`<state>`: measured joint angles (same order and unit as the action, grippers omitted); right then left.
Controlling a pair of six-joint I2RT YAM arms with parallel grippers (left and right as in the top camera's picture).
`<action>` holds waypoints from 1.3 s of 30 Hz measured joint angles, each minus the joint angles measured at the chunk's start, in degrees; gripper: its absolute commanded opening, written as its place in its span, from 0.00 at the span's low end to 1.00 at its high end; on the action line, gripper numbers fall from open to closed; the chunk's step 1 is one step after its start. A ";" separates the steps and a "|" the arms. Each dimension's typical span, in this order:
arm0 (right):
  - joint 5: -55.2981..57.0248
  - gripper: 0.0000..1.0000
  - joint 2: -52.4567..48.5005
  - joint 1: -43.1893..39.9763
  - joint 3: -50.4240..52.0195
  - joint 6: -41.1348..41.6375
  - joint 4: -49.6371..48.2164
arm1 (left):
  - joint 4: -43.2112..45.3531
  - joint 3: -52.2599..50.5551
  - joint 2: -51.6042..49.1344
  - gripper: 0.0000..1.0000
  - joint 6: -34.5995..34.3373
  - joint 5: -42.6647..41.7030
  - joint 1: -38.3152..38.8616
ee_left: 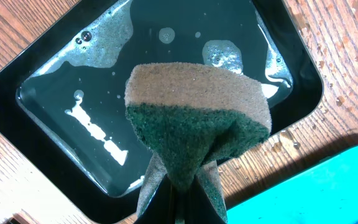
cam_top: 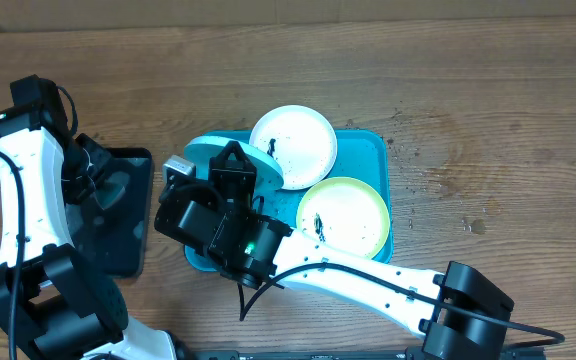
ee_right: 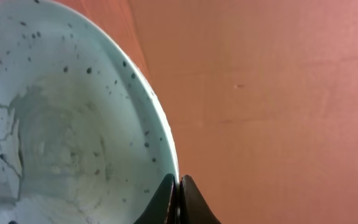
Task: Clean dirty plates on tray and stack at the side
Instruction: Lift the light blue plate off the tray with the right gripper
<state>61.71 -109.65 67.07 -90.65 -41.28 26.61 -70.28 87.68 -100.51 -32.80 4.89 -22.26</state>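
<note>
From where I stand, the right hand (ee_right: 178, 190) is pinched shut on the rim of the light blue plate (ee_right: 61, 124). The plate is speckled with dark spots and held over the left end of the turquoise tray (cam_top: 376, 150). The white plate (cam_top: 293, 147) and yellow-green plate (cam_top: 343, 215) lie in that tray. The left hand (ee_left: 180, 202) is clamped on a green-and-tan sponge (ee_left: 197, 118) above the black tray (ee_left: 306, 68) of soapy water on the counter (cam_top: 468, 80).

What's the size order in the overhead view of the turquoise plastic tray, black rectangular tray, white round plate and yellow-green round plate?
1. Turquoise rectangular plastic tray.
2. Black rectangular tray, though it is partly covered.
3. White round plate and yellow-green round plate: they look alike, so unranked.
</note>
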 measured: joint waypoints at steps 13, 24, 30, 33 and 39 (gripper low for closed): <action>-6.64 0.04 0.00 -0.13 -0.04 12.61 6.40 | 0.02 0.00 0.00 0.04 0.17 0.00 0.00; -18.71 0.04 0.00 -4.61 -0.07 22.67 10.21 | 1.09 0.00 0.00 0.04 1.44 0.00 0.00; -20.09 0.04 0.00 -6.56 -0.07 24.61 10.64 | 1.38 0.00 0.00 0.04 1.46 -0.02 0.00; -21.16 0.04 0.00 -6.56 -0.07 25.00 10.56 | 1.53 0.00 0.00 0.04 1.46 0.00 0.00; -27.80 0.04 0.04 -6.64 -0.13 24.81 12.94 | 1.55 0.00 0.00 0.04 1.51 -0.02 0.00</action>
<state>33.91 -109.60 60.42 -90.78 -16.47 39.55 -68.73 87.68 -100.51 -31.29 4.86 -22.26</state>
